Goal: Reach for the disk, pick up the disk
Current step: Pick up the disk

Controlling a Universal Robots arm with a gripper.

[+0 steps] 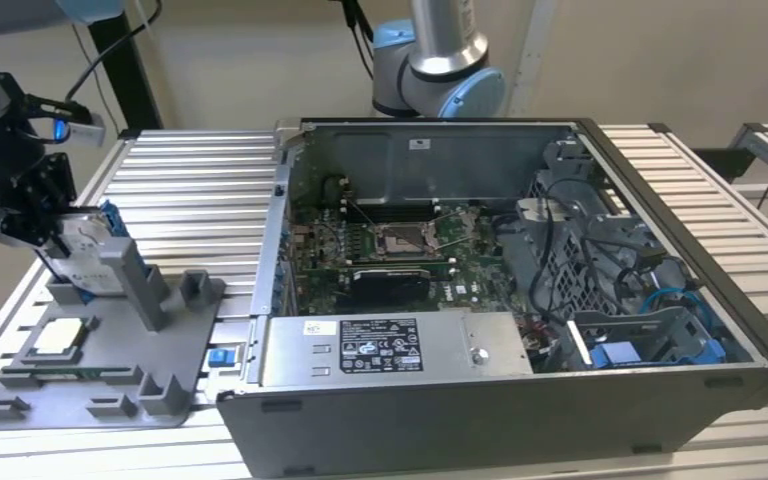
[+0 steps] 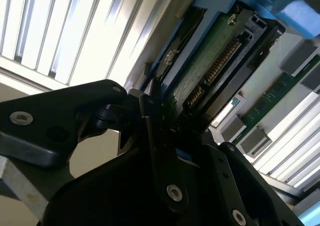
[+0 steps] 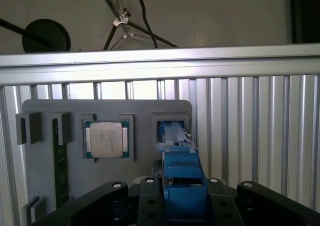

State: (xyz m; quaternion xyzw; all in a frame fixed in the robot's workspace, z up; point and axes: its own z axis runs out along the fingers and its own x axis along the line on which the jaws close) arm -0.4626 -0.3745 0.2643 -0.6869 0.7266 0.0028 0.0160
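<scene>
My fingers are clamped on the disk at the exterior view's left.

My gripper (image 1: 35, 232) pinches the disk (image 1: 87, 245) across its thickness, with a black finger against its broad silver-grey face. The disk stands on edge, showing its silver-grey face and white label, and its lower end sits at a slot in the matte grey fixture plate (image 1: 111, 385). The second wrist view shows its green circuit board and a row of connector pins. A small square silver chip (image 1: 61, 338) lies flat in a recess of the plate. Toward the exterior view's right, the open grey metal computer case (image 1: 491, 430) rests on the ribbed aluminium table (image 1: 197, 190).
</scene>
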